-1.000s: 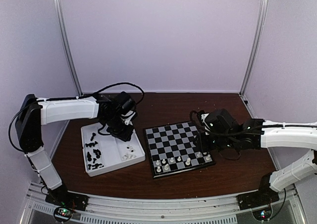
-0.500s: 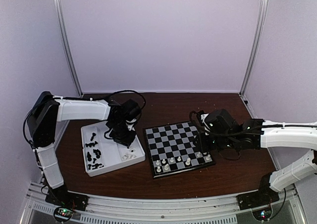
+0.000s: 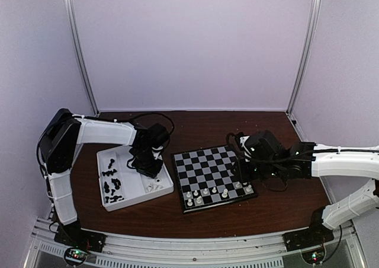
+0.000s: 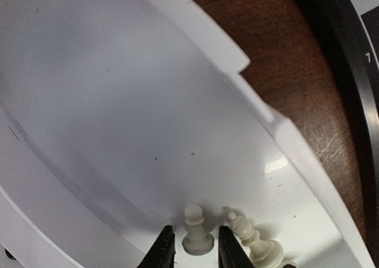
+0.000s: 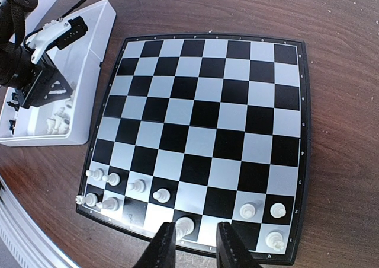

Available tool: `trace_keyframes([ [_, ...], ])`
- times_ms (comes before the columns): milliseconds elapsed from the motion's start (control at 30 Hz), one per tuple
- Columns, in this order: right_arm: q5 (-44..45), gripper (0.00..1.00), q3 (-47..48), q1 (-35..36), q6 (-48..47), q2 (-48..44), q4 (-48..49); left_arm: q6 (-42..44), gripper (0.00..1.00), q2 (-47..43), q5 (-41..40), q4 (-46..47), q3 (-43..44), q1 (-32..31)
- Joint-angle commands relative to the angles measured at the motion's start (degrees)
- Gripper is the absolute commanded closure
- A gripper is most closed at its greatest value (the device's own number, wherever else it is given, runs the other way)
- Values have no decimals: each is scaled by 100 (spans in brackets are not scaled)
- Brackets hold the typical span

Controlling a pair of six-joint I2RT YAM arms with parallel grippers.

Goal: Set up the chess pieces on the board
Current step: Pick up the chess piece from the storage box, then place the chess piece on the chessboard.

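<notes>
The board [image 3: 204, 161] lies mid-table, with several white chess pieces [image 3: 207, 192] along its near two rows. In the left wrist view my left gripper [image 4: 195, 253] is low inside the white tray [image 4: 148, 102]. Its jaws stand open on either side of a white pawn [image 4: 197, 233] lying on its side, with thin gaps showing. A white bishop [image 4: 251, 241] leans just to the right. My right gripper [image 5: 192, 250] hovers open over the board's [image 5: 201, 114] near edge. Below it a white piece [image 5: 185, 225] stands on a dark square by the left finger [image 5: 163, 247].
The tray [image 3: 106, 206] sits left of the board. Black pieces [image 3: 112, 185] lie in its left compartment and white ones [image 3: 155, 182] in its right. Dark wooden table [image 3: 266, 209] surrounds both. Grey walls enclose the cell.
My left arm has swung right and down over the tray's right compartment, onto the white pieces. The right arm has stayed still.
</notes>
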Motion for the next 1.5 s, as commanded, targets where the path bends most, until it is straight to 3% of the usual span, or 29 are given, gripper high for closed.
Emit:
trace_keyframes([
  [0, 40, 74, 181, -24, -32, -17, -8, 45, 73, 72, 109, 194, 132, 49],
  [133, 28, 74, 189, -24, -26, 1, 1, 70, 74, 110, 74, 227, 107, 71],
  [467, -10, 74, 193, -24, -4, 8, 17, 203, 91, -54, 85, 227, 5, 76],
  [667, -494, 73, 330, -24, -12, 171, 225, 399, 93, -670, -22, 565, -391, 77],
  [967, -2068, 73, 1027, -24, 278, 956, 1004, 1067, 93, -2325, 1488, 2502, -1636, 0],
  [1333, -2941, 71, 1234, -179, 1143, 1424, 1895, 2157, 91, -3081, 2743, 5375, -2730, -533],
  [1467, -3153, 70, 1288, -208, 1419, 1510, 2067, 2264, 91, -3008, 3041, 5701, -2726, -569],
])
